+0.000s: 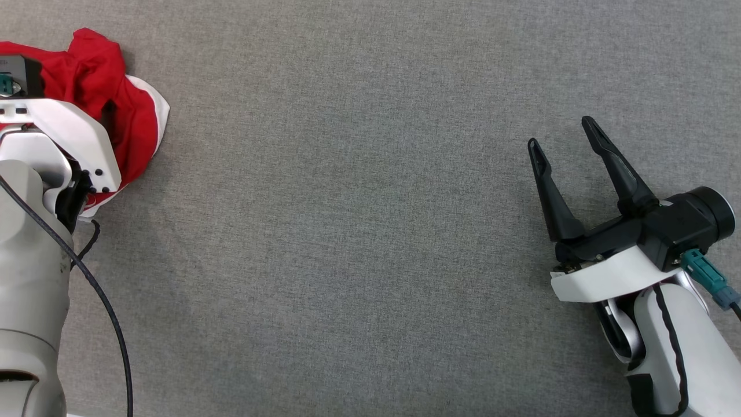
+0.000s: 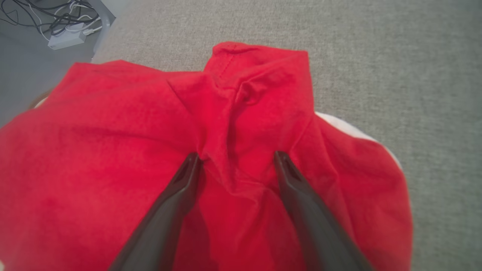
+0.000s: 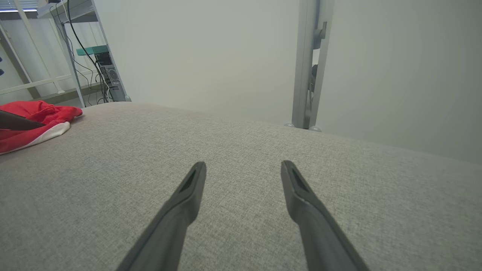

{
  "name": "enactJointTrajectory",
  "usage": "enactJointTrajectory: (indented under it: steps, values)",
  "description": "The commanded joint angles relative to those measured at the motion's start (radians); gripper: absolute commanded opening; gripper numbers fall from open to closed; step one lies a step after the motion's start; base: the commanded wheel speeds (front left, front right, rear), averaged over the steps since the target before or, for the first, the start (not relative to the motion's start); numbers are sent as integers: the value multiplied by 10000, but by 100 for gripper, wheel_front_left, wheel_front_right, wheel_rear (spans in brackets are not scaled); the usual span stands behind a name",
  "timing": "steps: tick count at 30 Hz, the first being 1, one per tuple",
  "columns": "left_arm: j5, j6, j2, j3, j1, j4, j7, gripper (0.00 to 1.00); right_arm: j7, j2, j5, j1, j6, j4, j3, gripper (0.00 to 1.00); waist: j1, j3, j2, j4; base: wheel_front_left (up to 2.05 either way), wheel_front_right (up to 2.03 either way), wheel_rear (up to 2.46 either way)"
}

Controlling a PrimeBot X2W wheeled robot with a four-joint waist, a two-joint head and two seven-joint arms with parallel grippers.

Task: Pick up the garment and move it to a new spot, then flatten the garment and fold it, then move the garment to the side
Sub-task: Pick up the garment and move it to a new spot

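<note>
Garment: crumpled red cloth garment (image 1: 130, 121) with a white band along one edge, lying in a heap on the tabletop at 10 o'clock in the head view, partly under the left arm's wrist housing.
Garment, left wrist view: red cloth (image 2: 113, 150) covers most of the frame; a raised fold runs up toward 12 o'clock, and the white edge peeks out at 3 o'clock.
Garment, right wrist view: low red heap (image 3: 34, 120) at 9 o'clock, white band on its near side, close to the far corner of the tabletop.
Tabletop: flat surface covered in grey woven fabric (image 1: 359, 231); the garment is the one thing lying on it.
Left end effector: (image 2: 237, 156) dark fingers spread wide, tips down at the red cloth on either side of the raised fold. Not closed on it. Cannot tell whether the tips touch the cloth.
Right end effector: (image 1: 562, 133) at 3 to 4 o'clock in the head view, fingers wide apart and pointing toward 11 o'clock, holding nothing, well apart from the garment. Own view (image 3: 244, 165): bare grey fabric between the fingers.
Cable: thin black cable (image 1: 110, 313) runs down beside the pale left forearm at 8 o'clock.
Background: white power box with loose wires (image 2: 67, 35) on the floor, 11 o'clock in the left wrist view; grey metal post (image 3: 308, 64) against a pale wall, 1 o'clock in the right wrist view.
</note>
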Motion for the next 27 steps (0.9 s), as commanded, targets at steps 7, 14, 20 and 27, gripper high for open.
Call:
enactJointTrajectory:
  steps: [7,14,20,27]
  values:
    - [-138,180,30,-38,-227,413,-446,0,-2,44,-81,121,2,114,-109,100,0,-110,0,47,0,0,0]
    - [-256,268,-74,-13,-283,62,-2479,0,-2,137,2,54,2,280,-138,100,0,-532,0,105,0,0,0]
    - [-298,232,-167,-40,-242,-434,-3679,0,-2,328,88,189,2,382,-260,100,0,-1101,0,6,0,0,0]
    - [-94,249,-747,-25,815,-3527,-3873,0,-2,608,220,602,2,447,-795,100,0,-2212,0,-228,0,0,0]
